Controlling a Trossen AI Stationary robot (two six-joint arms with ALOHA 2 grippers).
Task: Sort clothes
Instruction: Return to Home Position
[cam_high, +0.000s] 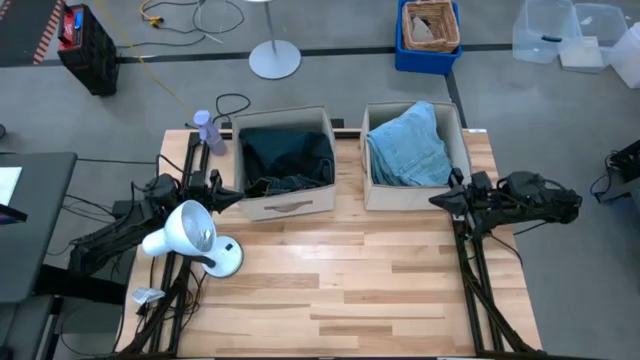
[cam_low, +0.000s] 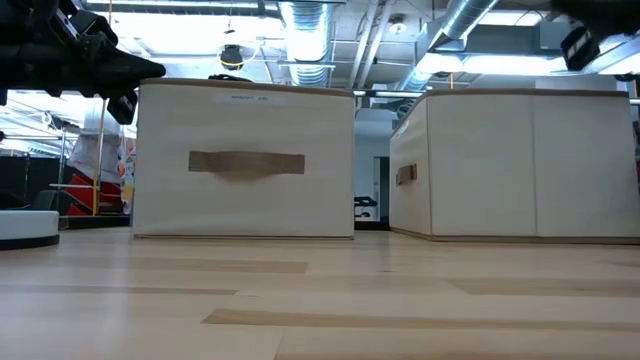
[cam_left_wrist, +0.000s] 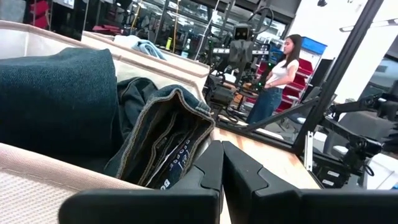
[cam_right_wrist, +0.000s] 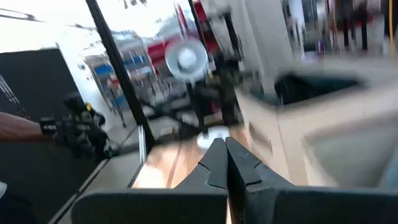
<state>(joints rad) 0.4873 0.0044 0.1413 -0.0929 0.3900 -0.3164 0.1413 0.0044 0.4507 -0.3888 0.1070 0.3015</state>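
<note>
Two beige fabric boxes stand at the table's far side. The left box (cam_high: 285, 165) holds the dark blue denim jeans (cam_high: 300, 165); they show in the left wrist view. The right box (cam_high: 415, 155) holds the light blue denim jeans (cam_high: 410, 148). The black cloth piece is hidden. My left gripper (cam_high: 237, 199) is shut and empty at the left box's near left corner. My right gripper (cam_high: 436, 201) is shut and empty at the right box's near right corner.
A white desk lamp (cam_high: 190, 238) stands at the table's left edge by my left arm. A purple bottle (cam_high: 207, 130) stands at the far left corner. The boxes' fronts (cam_low: 245, 160) fill the low view. A person (cam_left_wrist: 273, 78) stands in the room beyond.
</note>
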